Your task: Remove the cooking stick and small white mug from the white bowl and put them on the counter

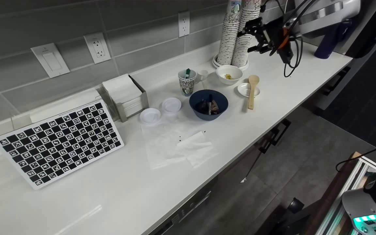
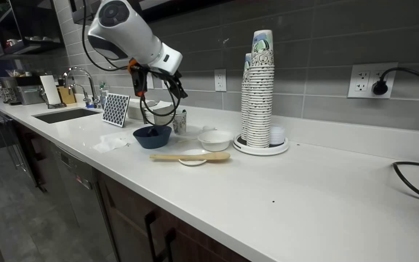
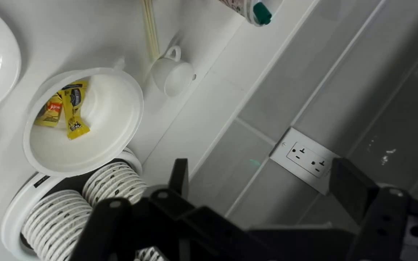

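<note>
The cooking stick (image 1: pixel 252 93), a pale tan wooden spoon, lies across a small flat white dish, its handle reaching past the rim. The white bowl (image 3: pixel 107 119) sits behind it on the counter (image 2: pixel 304 200) and holds yellow packets. Beside that bowl, near the wall, the small white mug (image 3: pixel 162 74) rests on the counter, its mouth visible in the wrist view. My gripper (image 3: pixel 261 177) hangs above the counter near the cup stacks, jaws wide apart with nothing between them. Only a wall outlet shows behind the gap.
Two tall paper cup stacks (image 1: pixel 232 36) stand on a round tray by the bowl. Also here are the dark blue bowl (image 1: pixel 204 114) with dark items inside, a patterned cup (image 1: pixel 187 86) with a green-capped marker, thin pale sticks (image 3: pixel 151 32) and napkins (image 1: pixel 122 89).
</note>
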Available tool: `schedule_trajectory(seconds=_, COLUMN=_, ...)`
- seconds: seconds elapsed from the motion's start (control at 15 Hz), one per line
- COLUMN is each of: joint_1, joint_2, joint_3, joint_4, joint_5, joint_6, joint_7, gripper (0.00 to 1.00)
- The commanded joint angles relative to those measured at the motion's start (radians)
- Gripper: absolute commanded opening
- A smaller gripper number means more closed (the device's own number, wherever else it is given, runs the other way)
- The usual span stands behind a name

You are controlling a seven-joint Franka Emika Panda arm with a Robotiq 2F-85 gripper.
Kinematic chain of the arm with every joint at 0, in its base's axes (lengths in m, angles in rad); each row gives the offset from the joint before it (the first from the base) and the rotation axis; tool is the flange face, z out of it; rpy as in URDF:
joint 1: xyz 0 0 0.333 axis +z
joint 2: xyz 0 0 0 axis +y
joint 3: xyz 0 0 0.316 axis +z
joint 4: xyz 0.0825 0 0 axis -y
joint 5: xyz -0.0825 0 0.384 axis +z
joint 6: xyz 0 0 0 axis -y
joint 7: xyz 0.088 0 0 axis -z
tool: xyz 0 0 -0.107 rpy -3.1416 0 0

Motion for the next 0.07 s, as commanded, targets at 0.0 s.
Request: schedule_trajectory(seconds=0.0, joint_1=-0.004, joint_2=-0.051, joint_3=-0.016, joint_4=-0.044, joint_5=0.052, joint_6=-0.021, joint_7=-0.044, gripper=1.0)
